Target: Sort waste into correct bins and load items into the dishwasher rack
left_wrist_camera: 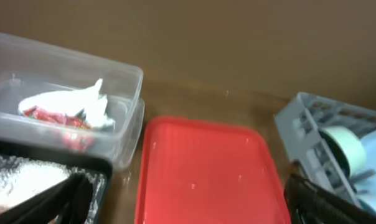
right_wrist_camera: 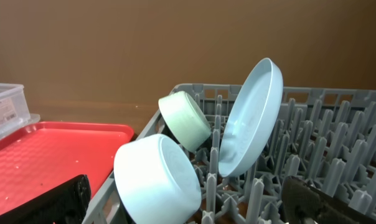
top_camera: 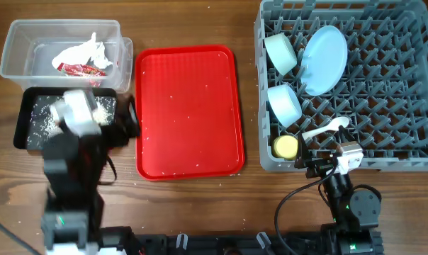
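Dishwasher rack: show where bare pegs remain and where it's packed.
Free: the right half of the grey pegged plastic rack, from the pale blue round plate to its right wall. Crowded: left column, pale green bowl, pale blue bowl, small yellow cup, white plastic spoon.

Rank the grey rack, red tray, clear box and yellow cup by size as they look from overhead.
Largest to smallest in the overhead view:
1. grey rack
2. red tray
3. clear box
4. yellow cup

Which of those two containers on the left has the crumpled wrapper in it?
The clear plastic box: the red-and-white wrapper lies inside it. The black tray next to it holds white rice grains instead.
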`<state>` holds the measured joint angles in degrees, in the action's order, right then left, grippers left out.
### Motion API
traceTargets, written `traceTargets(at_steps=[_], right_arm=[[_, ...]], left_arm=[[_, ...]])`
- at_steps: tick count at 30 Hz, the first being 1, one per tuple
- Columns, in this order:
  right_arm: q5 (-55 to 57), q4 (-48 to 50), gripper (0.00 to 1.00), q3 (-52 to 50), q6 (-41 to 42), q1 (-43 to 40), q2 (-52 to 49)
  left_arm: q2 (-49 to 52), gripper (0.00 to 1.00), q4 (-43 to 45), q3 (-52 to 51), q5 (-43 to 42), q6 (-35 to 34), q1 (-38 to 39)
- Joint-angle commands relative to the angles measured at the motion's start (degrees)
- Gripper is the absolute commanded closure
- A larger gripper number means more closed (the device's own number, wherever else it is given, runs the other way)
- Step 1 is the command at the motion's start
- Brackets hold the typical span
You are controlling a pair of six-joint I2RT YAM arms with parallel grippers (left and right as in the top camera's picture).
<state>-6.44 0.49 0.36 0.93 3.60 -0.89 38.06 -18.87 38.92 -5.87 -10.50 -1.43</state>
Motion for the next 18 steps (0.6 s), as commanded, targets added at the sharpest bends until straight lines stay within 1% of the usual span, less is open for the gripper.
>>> traceTargets(at_steps=[1,3,7,12,15,18], right_arm=[[-0.96,0.09,0.01,-0.07,-0.76,0.35,0.35],[-0.96,0.09,0.0,-0.07,-0.79,0.35,0.35],[-0.96,0.09,0.0,-0.07,-0.76,0.35,0.35],[-0.96,0.09,0.0,-0.07,-0.79,0.35,0.35],[-0.96,0.09,0.0,-0.07,-0.79,0.35,0.35],[-0.96,0.09,0.0,-0.07,-0.79,0.35,0.35]], left_arm=[[-13.49,0.0,6.45,-15.13,-0.7,1.11,0.09],[-20.22,0.0,9.25,-22.23,-0.74,1.09,0.11],[-28.41,0.0,11.02,-29.88,-1.33,1.11,0.11],[-32.35,0.0,11.69,-32.52,-1.51,1.18,0.48],[-34.4,0.0,16.46,-36.35,-1.57,1.11,0.48],[-36.13,0.0,18.27,-38.38,-2.23,1.11,0.48]])
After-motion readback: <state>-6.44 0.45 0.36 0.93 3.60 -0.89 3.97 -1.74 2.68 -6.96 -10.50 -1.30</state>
